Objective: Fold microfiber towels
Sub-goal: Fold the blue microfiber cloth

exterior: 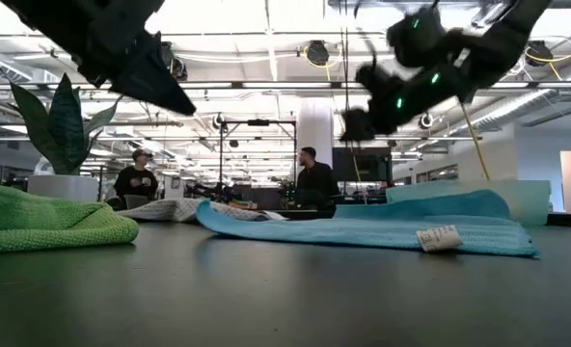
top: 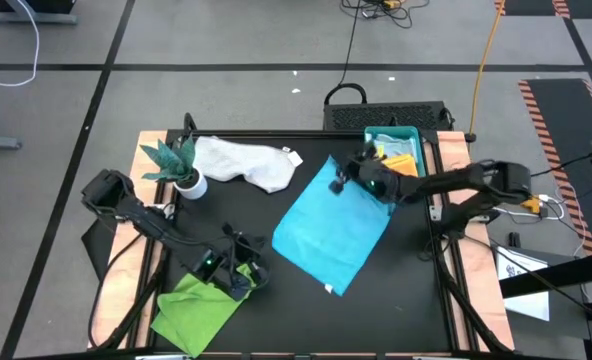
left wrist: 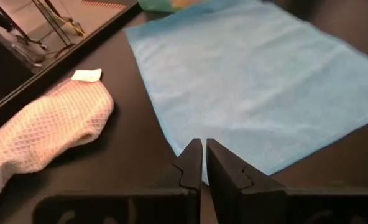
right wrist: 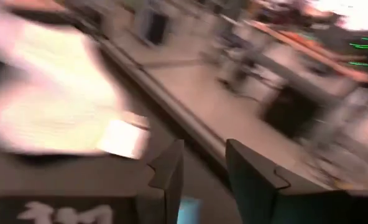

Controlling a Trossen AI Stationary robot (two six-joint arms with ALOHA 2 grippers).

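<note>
A bright turquoise-blue towel [top: 336,228] [left wrist: 252,81] lies spread on the black table, right of centre. A white-grey towel [top: 244,163] [left wrist: 41,130] lies crumpled at the far side, and a lime green one [top: 194,305] [exterior: 44,224] lies bunched at the near left. My left gripper [top: 241,265] [left wrist: 204,155] is shut on nothing and hangs above the green towel's right corner, pointing toward the turquoise towel. My right gripper [top: 344,178] [right wrist: 204,165] hovers open over the turquoise towel's far corner, clear of it in the low view [exterior: 355,123].
A small plant in a white pot [top: 179,168] stands at the far left beside the white-grey towel. A teal tray [top: 408,132] at the far right holds an orange cloth [top: 402,166]. Bare table shows at the near centre and right. Two people [exterior: 314,183] stand in the room beyond.
</note>
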